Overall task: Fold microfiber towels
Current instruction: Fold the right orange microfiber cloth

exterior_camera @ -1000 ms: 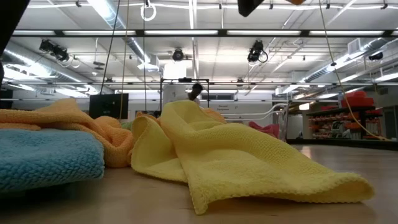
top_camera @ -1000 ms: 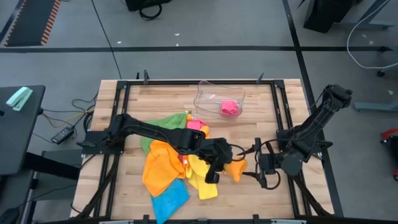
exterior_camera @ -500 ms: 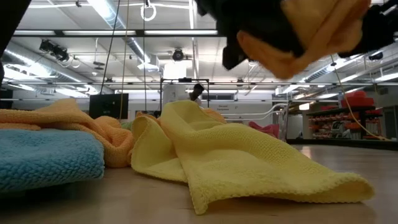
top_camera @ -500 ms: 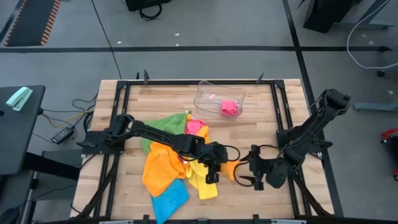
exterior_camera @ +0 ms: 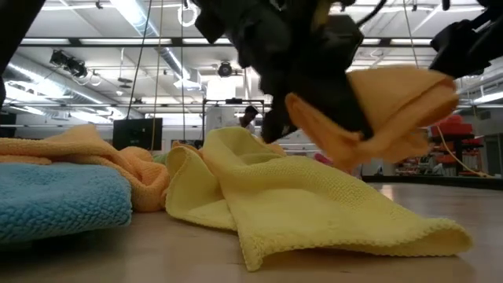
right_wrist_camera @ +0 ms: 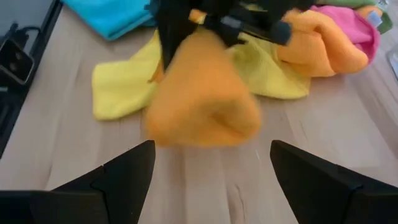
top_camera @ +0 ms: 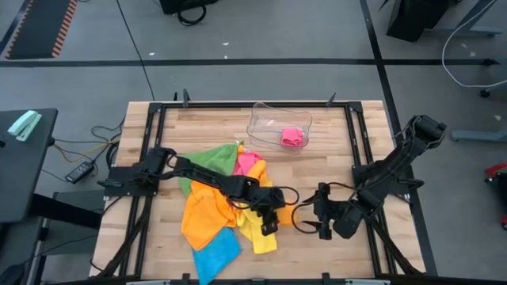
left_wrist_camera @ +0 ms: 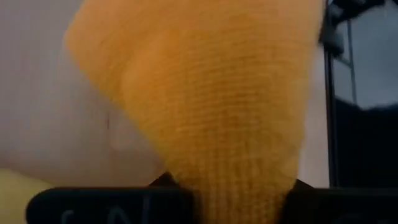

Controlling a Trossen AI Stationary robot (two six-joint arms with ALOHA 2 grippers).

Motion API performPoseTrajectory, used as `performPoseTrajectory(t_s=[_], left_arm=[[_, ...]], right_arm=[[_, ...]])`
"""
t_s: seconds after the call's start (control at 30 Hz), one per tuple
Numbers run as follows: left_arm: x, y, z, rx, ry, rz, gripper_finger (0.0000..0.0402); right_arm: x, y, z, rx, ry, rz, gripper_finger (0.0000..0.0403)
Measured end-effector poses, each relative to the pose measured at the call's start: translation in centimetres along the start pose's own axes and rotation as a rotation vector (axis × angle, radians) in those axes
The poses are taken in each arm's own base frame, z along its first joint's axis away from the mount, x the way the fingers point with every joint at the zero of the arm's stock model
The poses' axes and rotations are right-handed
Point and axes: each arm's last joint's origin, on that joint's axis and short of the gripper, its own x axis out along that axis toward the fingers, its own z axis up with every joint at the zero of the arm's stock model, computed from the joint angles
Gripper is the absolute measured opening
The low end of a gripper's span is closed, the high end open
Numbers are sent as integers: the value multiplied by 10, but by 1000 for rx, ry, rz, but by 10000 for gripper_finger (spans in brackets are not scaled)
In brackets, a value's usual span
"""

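While the left gripper (exterior_camera: 314,86) comes down, pinched on an orange towel (exterior_camera: 377,114) dangling at centre frame over the yellow towel (exterior_camera: 314,204), the right gripper (right_wrist_camera: 211,165) waits just beside it, fingers wide apart. From where I stand, that thin pinch could slip, or the hanging cloth could drag the yellow one; farther off, the towel pile (top_camera: 214,190) at centre left could snag.

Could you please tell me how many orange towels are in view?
3: a small orange towel hangs from the left gripper above the table, and two more orange towels lie in the pile beside the yellow one. More may be hidden underneath.
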Motion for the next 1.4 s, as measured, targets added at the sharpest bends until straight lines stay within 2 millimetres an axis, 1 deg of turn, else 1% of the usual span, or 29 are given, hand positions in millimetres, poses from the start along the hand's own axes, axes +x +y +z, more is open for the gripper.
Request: performPoseTrajectory(t_s=[0.07, 0.13, 0.3, 0.37, 0.47, 0.6, 0.67, 0.73, 0.87, 1.0, 1.03, 1.1, 1.17, 1.23, 1.33, 1.4], left_arm=[[10, 3, -1, -3, -6, -29, 62], [18, 8, -5, -9, 24, -53, 62], [21, 12, -4, -8, 37, -71, 61], [22, 13, -6, 16, 49, -65, 70], [21, 13, -8, 45, 69, -58, 106], [17, 17, -7, 82, 92, -41, 171], [9, 17, -7, 101, 116, -27, 200], [2, 15, -3, 146, 105, -31, 224], [-14, 11, 3, 194, 94, -34, 252], [-43, 7, 17, 213, 26, -20, 251], [-46, 6, 19, 217, 18, -15, 248], [-47, 3, 22, 235, -11, -25, 239], [-46, -2, 18, 258, -3, -33, 229], [-44, -9, 16, 279, -17, -50, 220], [-40, -17, 12, 301, -28, -36, 207], [-36, -17, 11, 316, -36, -19, 199]], right_arm=[[3, 2, 1, -3, -8, 3, 328], [8, 6, 0, -15, -20, 7, 328], [25, 12, -3, -41, -21, -7, 328], [31, 12, -6, -49, -8, -16, 328], [36, 13, -7, -45, -3, -19, 328], [42, 13, -8, -27, 7, -15, 328], [44, 13, -8, -27, 17, -14, 328], [44, 12, -8, -19, 21, -10, 328], [42, 10, -5, -11, 19, -8, 328], [40, 7, -3, -7, 17, -16, 328], [41, 6, -3, -12, 23, -15, 328], [44, 6, -4, -29, 44, 7, 328], [46, 8, -5, -72, 55, 24, 328], [46, 15, -6, -118, 28, 53, 328], [53, 20, -6, -173, -10, 61, 328], [62, 20, -8, -193, -12, 45, 328]])
